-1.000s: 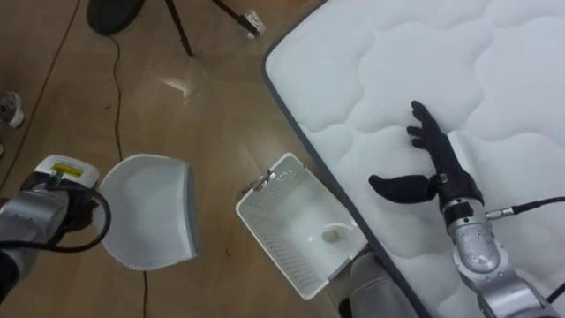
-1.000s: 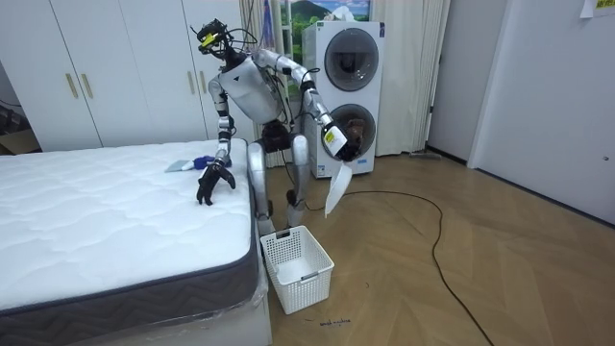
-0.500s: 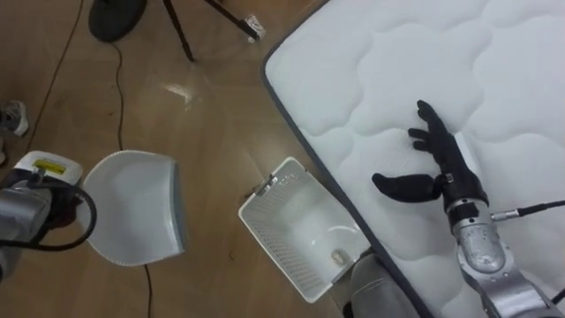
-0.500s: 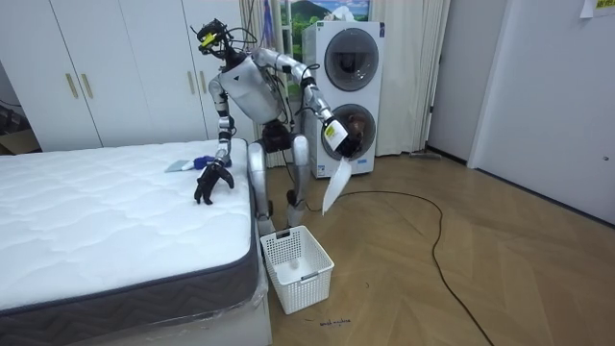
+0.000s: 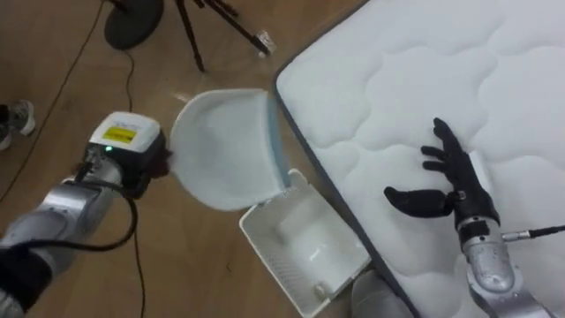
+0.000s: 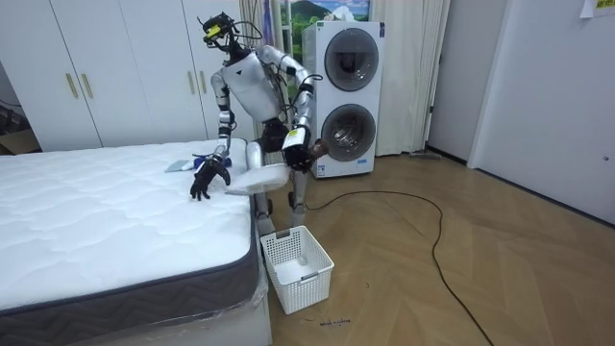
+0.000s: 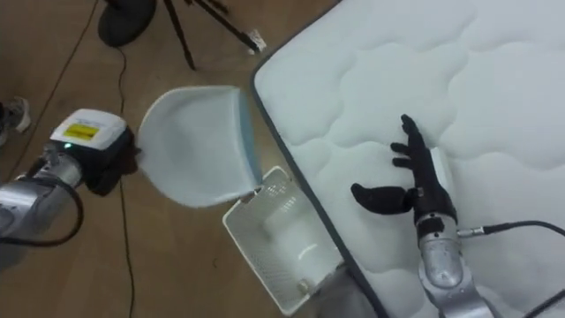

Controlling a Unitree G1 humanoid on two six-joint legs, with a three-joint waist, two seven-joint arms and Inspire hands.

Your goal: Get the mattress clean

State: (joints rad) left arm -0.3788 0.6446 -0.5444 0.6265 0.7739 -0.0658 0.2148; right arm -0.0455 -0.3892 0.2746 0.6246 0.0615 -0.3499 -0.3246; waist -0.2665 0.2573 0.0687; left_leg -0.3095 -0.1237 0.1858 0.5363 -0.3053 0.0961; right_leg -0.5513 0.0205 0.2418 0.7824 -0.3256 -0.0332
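Note:
I stand at the corner of the bed with the white quilted mattress [image 5: 441,71]. My left hand [image 5: 146,166] is shut on the handle of a white dustpan [image 5: 225,146], held level in the air at the mattress edge, over the white basket [image 5: 265,247] on the floor. A small bit of litter [image 5: 320,287] lies in the basket. Just above the mattress, my right hand [image 5: 455,181] is open with its fingers spread and its thumb out. In the room view the dustpan [image 6: 258,179] hangs beside the bed corner, and blue and grey items [image 6: 192,161] lie on the bed behind my right hand [image 6: 207,178].
A dark stand base [image 5: 132,22] with tripod legs and a black cable [image 5: 124,97] are on the wooden floor ahead. A shoe [image 5: 13,115] shows at the left edge. Stacked washing machines [image 6: 344,96] and white wardrobes [image 6: 106,67] stand behind me.
My left arm has swung the dustpan in from the open floor to the mattress edge, turning it level above the basket. The right hand has stayed over the mattress.

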